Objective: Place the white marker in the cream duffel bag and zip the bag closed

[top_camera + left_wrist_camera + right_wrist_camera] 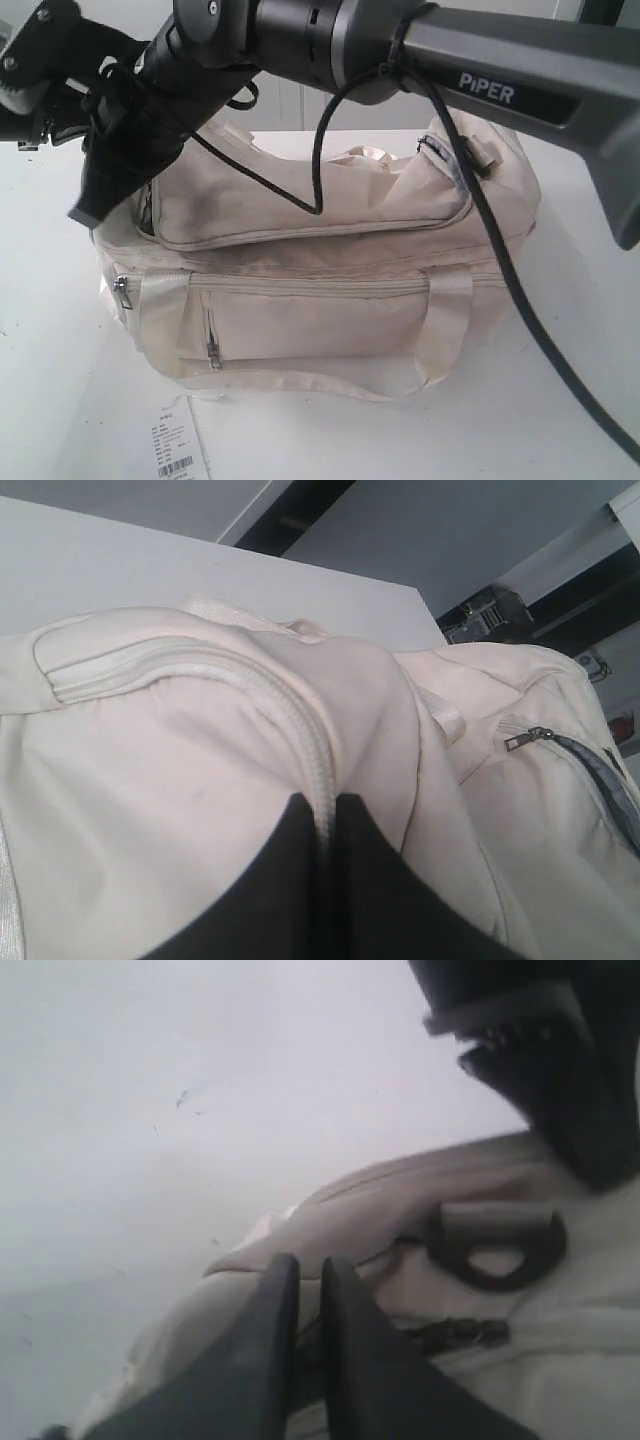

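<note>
Sitting in the middle of the table (50, 330), the cream duffel bag (330, 300) is resting upright. The left gripper (323, 805) is pinching its top zip ridge. The right gripper (305, 1265), fingers almost pressed together, is hanging by a black buckle (495, 1245) at the bag's end.

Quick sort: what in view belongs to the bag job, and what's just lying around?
Job:
- cream duffel bag
- left gripper, at the bag's top zip
- right gripper, also at the bag
- white marker: not in view

Lying about:
- barcoded paper tag on the table
</note>
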{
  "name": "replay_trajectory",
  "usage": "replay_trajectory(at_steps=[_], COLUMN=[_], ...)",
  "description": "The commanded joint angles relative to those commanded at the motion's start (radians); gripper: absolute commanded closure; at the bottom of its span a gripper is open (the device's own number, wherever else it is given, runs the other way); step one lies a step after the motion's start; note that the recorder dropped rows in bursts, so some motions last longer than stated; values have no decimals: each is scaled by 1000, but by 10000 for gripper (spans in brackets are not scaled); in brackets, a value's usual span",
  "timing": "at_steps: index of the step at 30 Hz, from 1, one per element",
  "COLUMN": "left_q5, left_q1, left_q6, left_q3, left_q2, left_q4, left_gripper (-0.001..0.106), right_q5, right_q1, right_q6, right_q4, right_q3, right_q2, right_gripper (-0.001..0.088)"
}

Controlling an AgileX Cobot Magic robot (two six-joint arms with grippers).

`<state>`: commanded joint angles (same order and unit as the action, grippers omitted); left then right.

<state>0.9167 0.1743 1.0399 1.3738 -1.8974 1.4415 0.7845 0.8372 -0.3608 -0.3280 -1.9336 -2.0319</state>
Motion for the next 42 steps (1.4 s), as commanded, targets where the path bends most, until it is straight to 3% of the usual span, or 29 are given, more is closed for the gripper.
replay_trajectory(at_steps=[3, 11, 15, 19, 24, 28, 34, 36, 38, 41, 42], left_q5=[2, 2, 2, 2, 1, 2, 11, 11, 11, 11, 11], left_q1=[0, 0, 0, 0, 0, 0, 0, 0, 0, 0, 0], left_q6=[0, 0, 0, 0, 7, 7, 7, 7, 7, 7, 7], left_q3=[0, 0, 0, 0, 0, 0, 0, 0, 0, 0, 0], left_q2=[0, 0, 0, 0, 0, 0, 0, 0, 0, 0, 0], left_q4=[0, 0, 0, 0, 0, 0, 0, 0, 0, 0, 0], left_gripper=[1053, 1053, 1053, 1053, 1053, 1053, 1053, 1053, 1053, 1053, 1053], right_q5=[41, 74, 31, -73, -26, 0, -105, -140, -157, -134, -122], right_q1=[0, -23, -53, -58, -58, -60, -72, -72, -72, -72, -72], right_q6=[75, 303, 346, 387, 337, 337, 337, 337, 337, 297, 289], right_q4=[-11, 73, 120, 48, -91, -64, -39, -41, -43, -45, -46], right_q3=[0, 0, 0, 0, 0, 0, 0, 0, 0, 0, 0], right_q2=[-4, -65, -69, -78, -75, -104, -148, -148, -146, -135, -133], right_gripper=[592, 581, 398, 394, 394, 394, 397, 425, 554, 875, 866])
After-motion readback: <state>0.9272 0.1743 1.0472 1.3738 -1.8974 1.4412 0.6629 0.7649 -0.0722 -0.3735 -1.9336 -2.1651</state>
